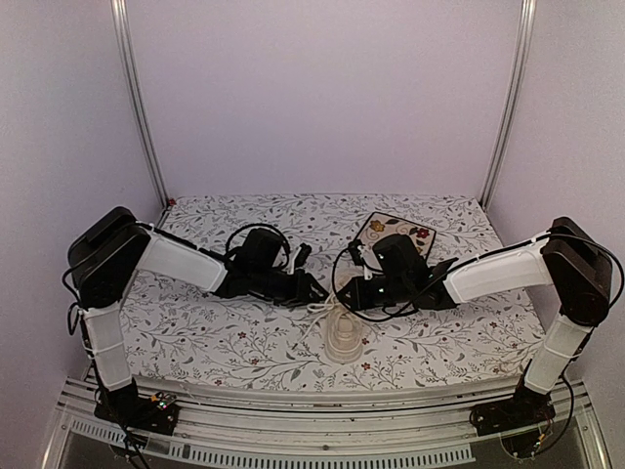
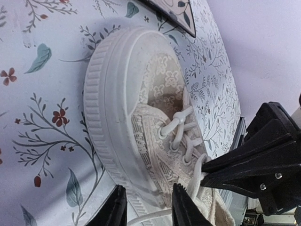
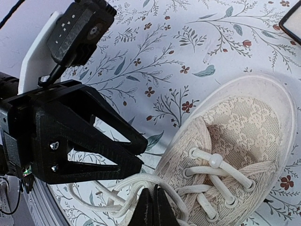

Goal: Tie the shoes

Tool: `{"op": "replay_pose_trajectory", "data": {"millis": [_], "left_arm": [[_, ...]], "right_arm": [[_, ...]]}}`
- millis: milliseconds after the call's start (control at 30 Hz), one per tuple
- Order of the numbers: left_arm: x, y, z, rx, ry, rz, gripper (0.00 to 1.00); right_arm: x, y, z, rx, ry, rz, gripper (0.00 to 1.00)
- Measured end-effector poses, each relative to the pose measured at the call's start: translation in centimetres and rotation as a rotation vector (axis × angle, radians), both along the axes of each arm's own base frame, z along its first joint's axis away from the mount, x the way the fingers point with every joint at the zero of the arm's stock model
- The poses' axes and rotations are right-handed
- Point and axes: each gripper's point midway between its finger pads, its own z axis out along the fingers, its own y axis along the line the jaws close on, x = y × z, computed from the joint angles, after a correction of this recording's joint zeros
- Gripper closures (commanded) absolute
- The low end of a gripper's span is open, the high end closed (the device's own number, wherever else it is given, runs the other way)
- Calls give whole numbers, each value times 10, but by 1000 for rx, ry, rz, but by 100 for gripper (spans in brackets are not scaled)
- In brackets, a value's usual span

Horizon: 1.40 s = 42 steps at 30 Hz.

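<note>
A cream-white canvas sneaker (image 1: 342, 340) lies on the floral mat between both arms, toe toward the back. In the left wrist view the sneaker (image 2: 123, 89) fills the middle. My left gripper (image 2: 149, 190) is open, its fingers astride the sole's side and a loose lace end (image 2: 150, 216). My right gripper (image 3: 153, 190) is shut on a white lace (image 3: 141, 179) near the top eyelets of the sneaker (image 3: 244, 127). The left wrist view shows the right gripper's tips (image 2: 207, 172) pinched on that lace. In the top view the left gripper (image 1: 317, 291) and right gripper (image 1: 344, 293) nearly meet over the shoe.
A square floral tile (image 1: 395, 230) lies behind the right gripper; its corner shows in the left wrist view (image 2: 174, 14) and in the right wrist view (image 3: 292, 16). The floral mat (image 1: 195, 342) covers the table. Purple walls and metal posts (image 1: 137, 98) enclose the space.
</note>
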Motion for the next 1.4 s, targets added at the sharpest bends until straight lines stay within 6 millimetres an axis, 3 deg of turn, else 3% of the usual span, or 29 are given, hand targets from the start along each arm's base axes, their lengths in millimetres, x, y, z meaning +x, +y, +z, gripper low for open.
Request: {"op": "replay_pose_trajectory", "data": {"millis": [400,667,933,1233,1400], "left_arm": [[-5,-12,17,-88,-18,-63,67],[-10,-15,-1,-89,19,-88,69],[-10,-19,7,-132,15,-99,71],[-12,-24,11,-172,25,-119,86],[-13,-27,14,-196,25,-128,100]], "right_arm": [[0,0,0,0,0,0,98],[0,0,0,0,0,0,98],[0,0,0,0,0,-1,98],[1,-1,0,-4,-4,-7,98],[2,-1,0,-5,-5,-9,98]]}}
